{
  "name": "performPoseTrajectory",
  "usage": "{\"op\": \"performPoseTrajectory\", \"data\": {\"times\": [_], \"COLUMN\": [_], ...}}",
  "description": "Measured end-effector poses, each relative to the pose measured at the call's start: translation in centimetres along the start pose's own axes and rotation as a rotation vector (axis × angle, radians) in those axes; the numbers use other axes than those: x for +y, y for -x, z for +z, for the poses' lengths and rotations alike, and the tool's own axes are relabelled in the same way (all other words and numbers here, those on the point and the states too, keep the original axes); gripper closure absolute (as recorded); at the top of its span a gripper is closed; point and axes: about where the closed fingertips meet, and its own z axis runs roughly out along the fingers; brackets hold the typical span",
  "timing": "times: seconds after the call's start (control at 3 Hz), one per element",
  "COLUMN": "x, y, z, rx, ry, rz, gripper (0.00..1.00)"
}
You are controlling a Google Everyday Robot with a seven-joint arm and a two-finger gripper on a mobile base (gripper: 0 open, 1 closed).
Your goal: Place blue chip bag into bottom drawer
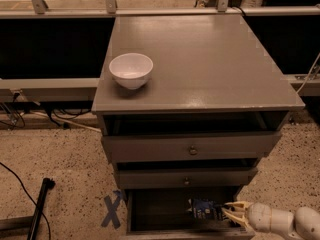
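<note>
The blue chip bag (204, 209) is a small dark navy bag with white lettering, sitting low inside the open bottom drawer (150, 214), toward its right side. My gripper (226, 208) reaches in from the lower right, its pale fingers (238, 204) closed on the bag's right edge. The white forearm trails off to the right edge of the view. The drawer's interior is dark and its front edge runs along the bottom of the view.
A white bowl (131, 70) stands on the cabinet top (210, 59) at the left. The two knobbed drawers (192, 149) above are slightly pulled out. A blue tape X (112, 210) and a black pole (39, 206) are on the floor at left.
</note>
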Motion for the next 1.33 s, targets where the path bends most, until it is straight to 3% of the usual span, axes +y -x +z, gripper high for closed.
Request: {"op": "performPoseTrajectory", "data": {"times": [0.33, 0.67, 1.0, 1.33], "x": [-0.4, -1.4, -2.8, -2.8], "y": [-1.4, -2.6, -4.5, -4.4], "z": [0.2, 0.6, 1.4, 1.5], "rx": [-0.004, -0.043, -0.048, -0.049], "ry": [-0.021, -0.045, -0.07, -0.068], "rz": [-0.005, -0.007, 0.005, 0.005], "gripper": [1.0, 0.86, 0.62, 0.39]}}
